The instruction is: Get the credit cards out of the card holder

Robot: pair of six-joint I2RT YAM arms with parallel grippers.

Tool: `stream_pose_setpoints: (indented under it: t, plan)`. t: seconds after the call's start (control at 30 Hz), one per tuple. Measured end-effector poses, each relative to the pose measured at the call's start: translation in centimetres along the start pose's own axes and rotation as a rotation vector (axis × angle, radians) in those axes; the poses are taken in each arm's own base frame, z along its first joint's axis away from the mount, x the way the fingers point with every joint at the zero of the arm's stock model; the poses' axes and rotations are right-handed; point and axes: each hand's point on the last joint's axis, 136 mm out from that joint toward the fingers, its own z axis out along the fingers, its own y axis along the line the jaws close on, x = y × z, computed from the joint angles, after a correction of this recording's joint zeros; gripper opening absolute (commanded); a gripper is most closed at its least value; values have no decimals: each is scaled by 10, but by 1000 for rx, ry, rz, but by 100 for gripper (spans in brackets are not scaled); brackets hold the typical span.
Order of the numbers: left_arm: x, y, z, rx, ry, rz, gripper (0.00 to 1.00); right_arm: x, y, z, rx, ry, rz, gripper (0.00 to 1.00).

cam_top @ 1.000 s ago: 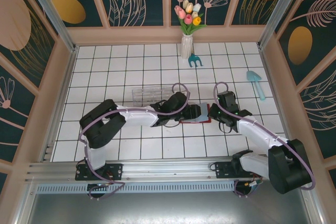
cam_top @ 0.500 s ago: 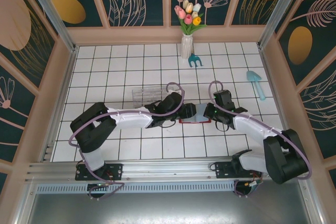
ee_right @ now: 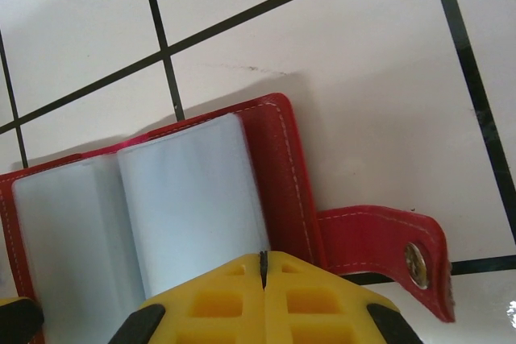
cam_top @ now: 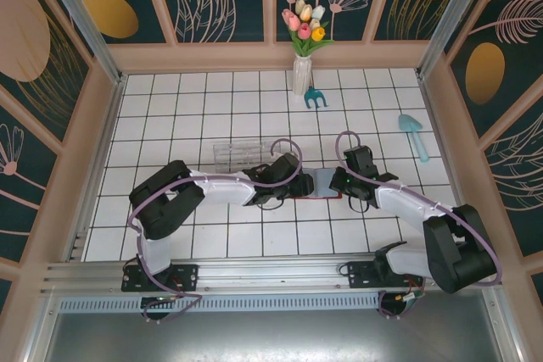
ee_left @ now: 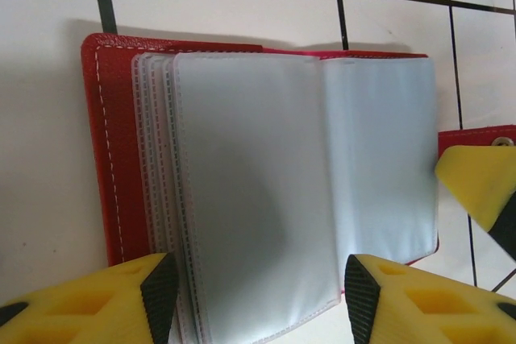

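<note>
The red card holder lies open on the tiles between my two grippers. In the left wrist view its red cover carries a stack of pale plastic sleeves that look blank. The credit cards are hidden. My left gripper is open, its fingers straddling the near edge of the sleeves without closing on them. My right gripper is shut, its tips down at the seam between the right-hand sleeve and the red cover, next to the snap strap.
A clear plastic box lies just behind the left arm. At the back stand a vase of tulips and a small blue fork tool. A pale blue trowel lies at the right. Panelled walls enclose the tiled floor.
The right gripper has edged left onto the holder's right side. The left arm's elbow swung out to the left and back, while its gripper stayed at the holder.
</note>
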Motion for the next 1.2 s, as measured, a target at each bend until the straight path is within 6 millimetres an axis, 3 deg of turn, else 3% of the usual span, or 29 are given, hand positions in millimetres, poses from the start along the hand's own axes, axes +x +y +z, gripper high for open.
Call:
stream_pose_setpoints:
  t: [0.3, 0.87, 1.07, 1.2]
  plan:
    - [3, -2, 4, 15, 18, 0, 59, 2, 0, 2, 4, 8, -2, 6]
    - [-1, -46, 5, 185, 48, 12, 59, 8, -7, 10, 36, 29, -5, 6]
    - [-2, -42, 5, 168, 40, 10, 59, 8, -6, 9, 38, 26, -8, 5]
    - [-3, -29, 7, 100, 26, 5, 59, 1, -7, -2, 58, -13, -16, 7]
